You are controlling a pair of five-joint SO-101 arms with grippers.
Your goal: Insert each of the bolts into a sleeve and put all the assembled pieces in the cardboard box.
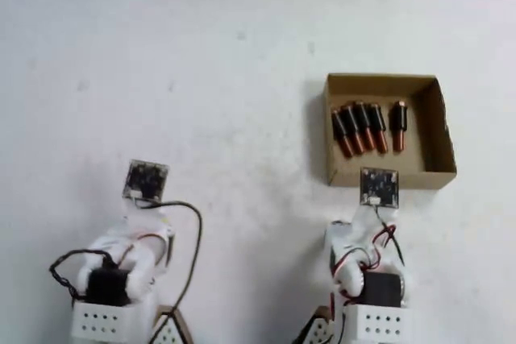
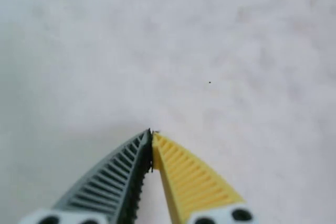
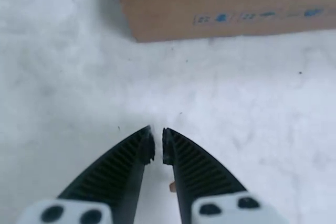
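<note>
Five bolt-in-sleeve pieces (image 1: 367,128) lie side by side inside cardboard box (image 1: 385,82), 3 o'clock on counter (image 1: 201,78). Right tool (image 3: 158,145) sits at the box's 6 o'clock, tips almost together, empty. Left tool (image 2: 151,132) tips together, empty. Judged: task looks complete; next move is only parking.

White table (image 1: 201,78), matte top. Open cardboard box (image 1: 383,82) sits flat on it, right of centre. Left arm base (image 1: 101,324) and right arm base (image 1: 375,324) sit at the near edge, well apart.
</note>
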